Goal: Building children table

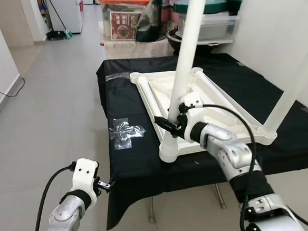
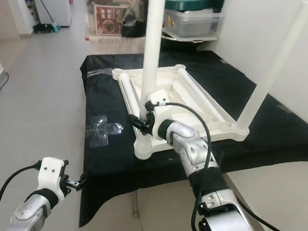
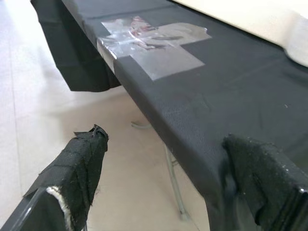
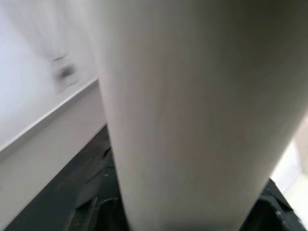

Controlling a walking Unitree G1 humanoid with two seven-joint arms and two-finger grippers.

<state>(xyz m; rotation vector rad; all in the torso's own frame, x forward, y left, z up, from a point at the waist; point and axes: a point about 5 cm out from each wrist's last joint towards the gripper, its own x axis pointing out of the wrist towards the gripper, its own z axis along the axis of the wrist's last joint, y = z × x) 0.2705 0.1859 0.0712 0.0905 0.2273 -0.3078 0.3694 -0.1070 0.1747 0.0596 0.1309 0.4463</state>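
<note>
Plainly the leg-fitting step is in hand. The white tabletop [image 1: 211, 109] lies upside down on the black-draped work table [image 1: 131, 170], and the right gripper [image 1: 171, 126] is closed around the lower part of the near-corner leg [image 1: 185, 66], just above the corner socket [image 1: 170, 151] it stands in. That leg leans a little toward the far end rather than standing square (the right wrist view has its pale shaft pressed close against the camera). A second leg [image 2: 277, 64] already rises from the neighbouring near corner, while the two far sockets [image 1: 135, 75] look empty, so roughly half the legs seem to be in.

The left gripper [image 1: 107, 185] hangs low off the near edge of the cloth, its fingers [image 3: 79, 163] apart and holding nothing, close to a cross of clear tape stuck on the cloth.

Next, I judge, the held leg needs straightening and pressing or twisting home, with the tabletop kept from sliding.
</note>
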